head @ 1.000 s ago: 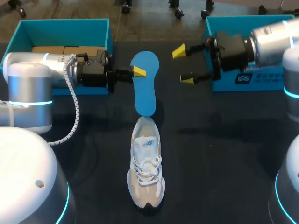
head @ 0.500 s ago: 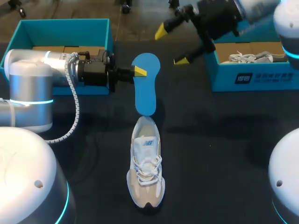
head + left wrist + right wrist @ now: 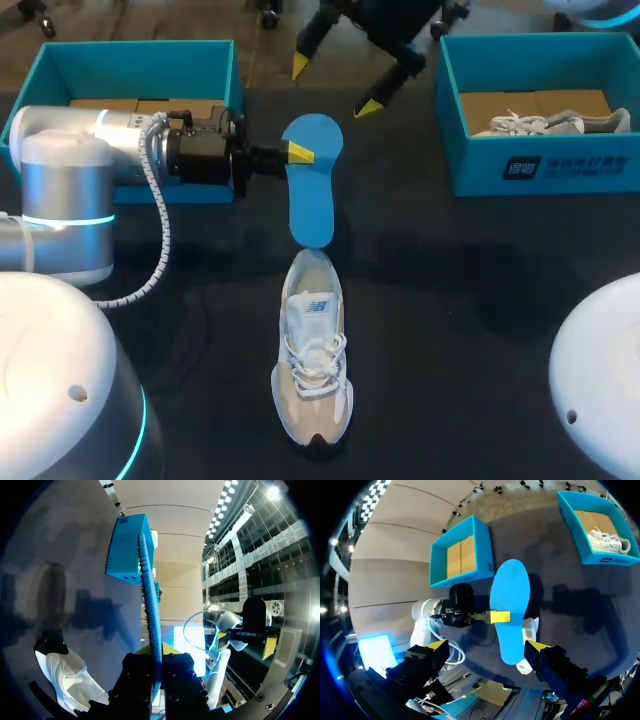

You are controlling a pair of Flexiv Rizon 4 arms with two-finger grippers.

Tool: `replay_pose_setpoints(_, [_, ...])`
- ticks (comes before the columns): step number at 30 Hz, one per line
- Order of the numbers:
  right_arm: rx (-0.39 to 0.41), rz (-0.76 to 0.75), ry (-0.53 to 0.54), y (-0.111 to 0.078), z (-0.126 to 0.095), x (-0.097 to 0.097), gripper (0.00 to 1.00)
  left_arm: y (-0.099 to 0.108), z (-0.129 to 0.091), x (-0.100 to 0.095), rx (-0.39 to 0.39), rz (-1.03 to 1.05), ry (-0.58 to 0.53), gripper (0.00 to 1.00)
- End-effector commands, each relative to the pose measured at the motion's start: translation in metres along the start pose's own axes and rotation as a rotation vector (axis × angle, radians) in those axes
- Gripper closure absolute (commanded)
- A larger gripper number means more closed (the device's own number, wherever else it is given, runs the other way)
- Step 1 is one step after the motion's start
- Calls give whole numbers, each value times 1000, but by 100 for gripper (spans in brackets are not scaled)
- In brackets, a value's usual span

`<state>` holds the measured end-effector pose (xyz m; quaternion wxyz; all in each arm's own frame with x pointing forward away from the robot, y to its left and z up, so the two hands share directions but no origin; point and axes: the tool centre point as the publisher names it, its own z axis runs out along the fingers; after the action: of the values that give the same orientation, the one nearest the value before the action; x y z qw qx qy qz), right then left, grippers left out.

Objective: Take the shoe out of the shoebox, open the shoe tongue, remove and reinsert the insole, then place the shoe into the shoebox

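one blue insole (image 3: 310, 200) up in centre frame, clamped edge-on in the left gripper (image 3: 297, 152), its lower tip close to the heel of one white sneaker (image 3: 313, 350) on the dark table (image 3: 480, 300), lower centre. two teal boxes: left shoebox (image 3: 140, 45) upper left, right shoebox (image 3: 540, 165) upper right with a second sneaker (image 3: 545, 122) inside. right gripper (image 3: 333, 86) at top centre, fingers spread wide.

Insole (image 3: 310, 190) bright blue. Shoe (image 3: 312, 350) white w/ beige-grey panels, white laces. Left box (image 3: 140, 68) & right box (image 3: 590, 160) teal, brown cardboard inside. Table (image 3: 480, 300) black. Fingertips (image 3: 368, 107) yellow.
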<state>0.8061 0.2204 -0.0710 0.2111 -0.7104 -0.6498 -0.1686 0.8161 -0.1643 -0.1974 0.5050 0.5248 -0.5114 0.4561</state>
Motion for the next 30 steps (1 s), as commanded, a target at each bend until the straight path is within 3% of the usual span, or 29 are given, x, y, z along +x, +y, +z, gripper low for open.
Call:
replay_pose_setpoints(1, [3, -6, -514, 3, -2, 10, 0, 1, 0, 0, 0, 0, -2, 100])
replay_pose_setpoints(12, [-12, -9, -552, -12, 14, 24, 0, 1, 0, 0, 0, 0, -2, 100])
replay_pose_setpoints(17, [-57, 39, -551, -14, 12, 15, 0, 1, 0, 0, 0, 0, -2, 100])
replay_pose_setpoints(26, [-122, -10, -98, -20, -42, -23, 0, 1, 0, 0, 0, 0, -2, 100])
replay_pose_setpoints(30, [-110, -18, 61, -19, -51, -38, 0, 1, 0, 0, 0, 0, -2, 100])
